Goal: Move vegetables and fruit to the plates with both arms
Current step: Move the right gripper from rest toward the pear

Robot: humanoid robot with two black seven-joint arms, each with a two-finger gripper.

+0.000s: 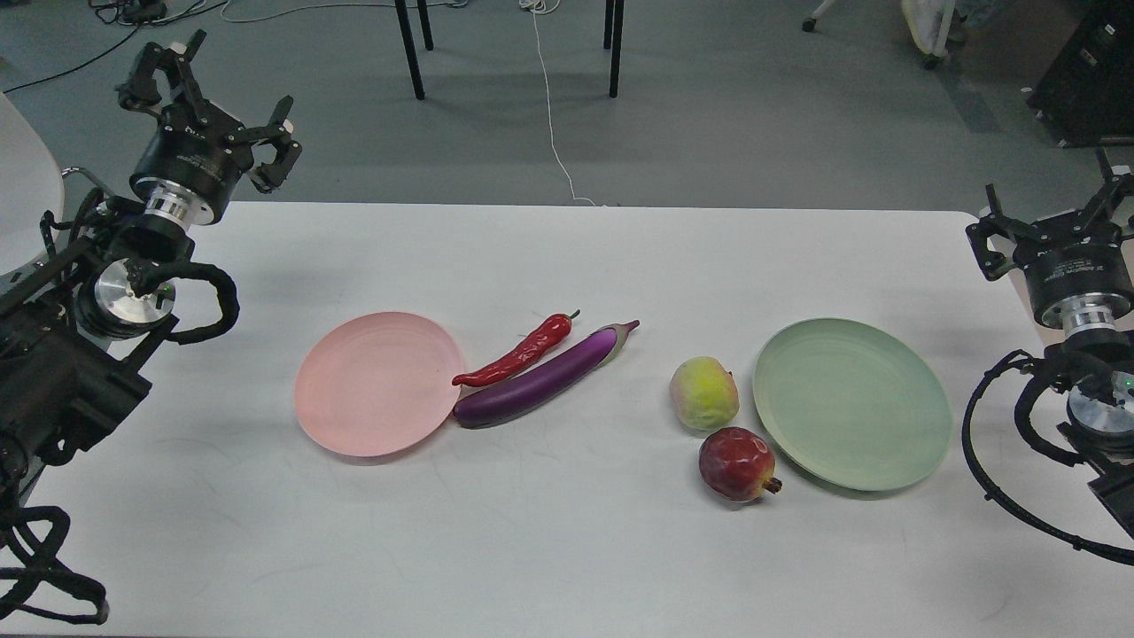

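Mid-table, eggplant (540, 379) and chili (523, 351) lie side by side, touching, tips at the pink plate (376, 383) rim. Peach (704, 393) and pomegranate (737, 463) sit just left of the green plate (852, 403). Both plates bare. Left gripper (208, 106) raised at the far-left table edge, fingers spread, holding nothing; right gripper (1054, 217) at the right edge, also spread.

A white table (567, 549) fills most of the view. Beyond its far edge, black legs (409, 49) stand on the grey floor (753, 115), a white cable (551, 106) runs toward the table, and a black box (1085, 75) sits far right.
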